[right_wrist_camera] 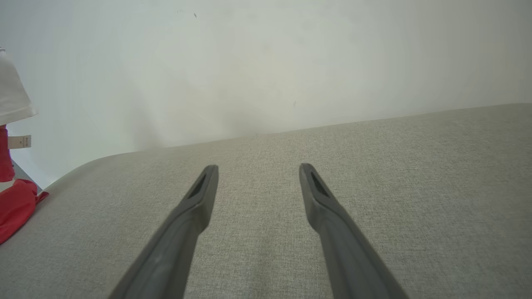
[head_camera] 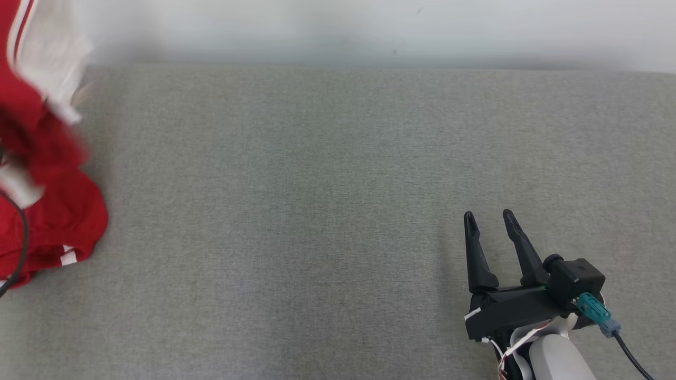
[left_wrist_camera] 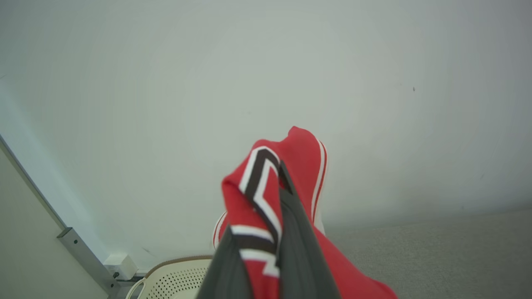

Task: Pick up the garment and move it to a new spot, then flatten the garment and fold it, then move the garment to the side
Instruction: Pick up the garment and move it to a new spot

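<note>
We see the garment (head_camera: pixel 58 221), red with white stripes, at the left edge of the grey fabric surface (head_camera: pixel 338 184). Its lower part lies bunched on the surface near the left edge. The upper part rises off it towards the far left corner, where red and white cloth shows blurred in the head view. A thin dark cable (head_camera: pixel 24 237) runs across the bunched part.

In the left wrist view the left gripper (left_wrist_camera: pixel 270 195) has its jaws closed on the garment (left_wrist_camera: pixel 239 199). The cloth is pinched between the two dark fingers (left_wrist_camera: pixel 299 249), and a fold with black and white stripes drapes over the nearer one. The cloth bulges up past the fingertips and hangs down on the right towards the surface (left_wrist_camera: pixel 436 249). Behind it stands a pale wall (left_wrist_camera: pixel 249 62). A cream perforated basket (left_wrist_camera: pixel 174 278) sits low at the left of that view, just beside a metal strip (left_wrist_camera: pixel 83 253).

The right gripper (head_camera: pixel 488 216) is above the near right part of the surface, well apart from the garment. Its jaws stand wide open with nothing between them, fingers pointing towards the far edge.

In the right wrist view we look along the right gripper (right_wrist_camera: pixel 258 168) over bare grey fabric. The garment (right_wrist_camera: pixel 16 203) shows at that view's left edge, by the rounded corner of the surface. Above it is white cloth with a small pale tag (right_wrist_camera: pixel 18 142).
</note>
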